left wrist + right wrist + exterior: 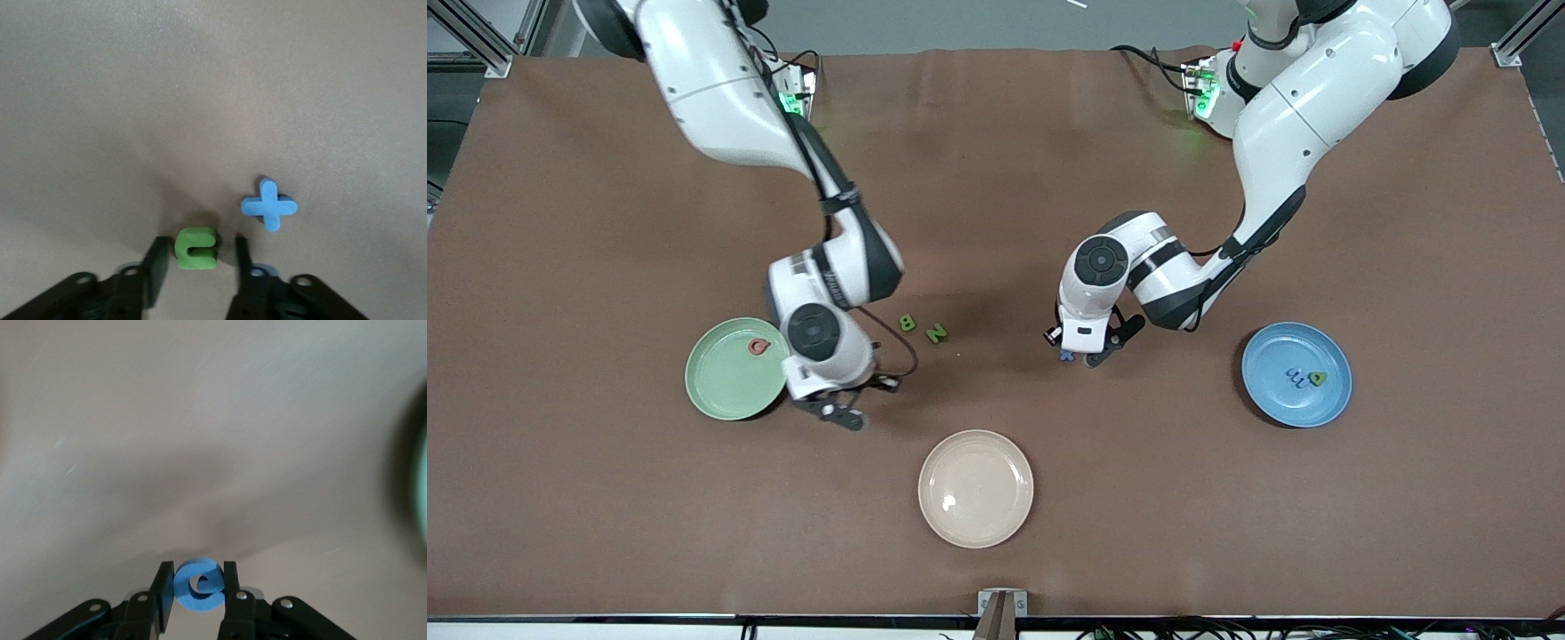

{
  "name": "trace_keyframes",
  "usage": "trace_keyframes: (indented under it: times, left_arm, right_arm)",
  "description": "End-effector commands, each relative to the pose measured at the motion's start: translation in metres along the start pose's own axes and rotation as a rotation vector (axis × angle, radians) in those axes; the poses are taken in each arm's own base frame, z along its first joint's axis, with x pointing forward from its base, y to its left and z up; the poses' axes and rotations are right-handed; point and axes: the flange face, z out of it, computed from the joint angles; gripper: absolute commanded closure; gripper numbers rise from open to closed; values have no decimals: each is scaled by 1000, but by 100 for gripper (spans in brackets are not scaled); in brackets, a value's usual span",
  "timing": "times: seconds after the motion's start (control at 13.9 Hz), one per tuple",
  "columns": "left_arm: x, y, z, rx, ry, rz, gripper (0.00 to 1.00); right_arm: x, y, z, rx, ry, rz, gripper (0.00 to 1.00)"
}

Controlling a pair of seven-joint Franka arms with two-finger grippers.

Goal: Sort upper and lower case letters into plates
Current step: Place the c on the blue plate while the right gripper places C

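Both grippers sit low over the brown table. Reaching in from its base at the top of the front view, the right arm bends down so that the right gripper hangs just beside the mint green plate, on that plate's side toward the middle of the table. Its fingers are clenched on a blue round letter, pinched on both flanks. The left arm folds at the elbow and points its wrist downward near the table's centre; the left gripper straddles a small green letter, with a gap on each side of it, so the jaws are not yet gripping. A blue cross-shaped letter lies on the table just beside that green piece.

The mint green plate holds one red letter. The sky blue plate rests toward the left arm's end of the table and carries a blue letter and a green one side by side. A cream plate lies nearer the front camera, between the other two. Two green letters, a B and an N, lie between the grippers.
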Motion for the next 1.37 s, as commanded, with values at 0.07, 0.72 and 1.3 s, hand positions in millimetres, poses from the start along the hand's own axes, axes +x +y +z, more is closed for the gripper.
trace_keyframes:
  times: [0.07,0.72,1.3]
  left_arm:
    - [8,2,-3,-7,7,-38,82]
    - [92,-4,-90,-33,95,-104,100]
    - [217,-86,-144,23,56,-12,100]
  right_arm:
    - [21,96,-31,16,-43,-108,99]
    - [26,263,37,48,-25,-267,99]
    - [30,286,57,60,6,-273,98]
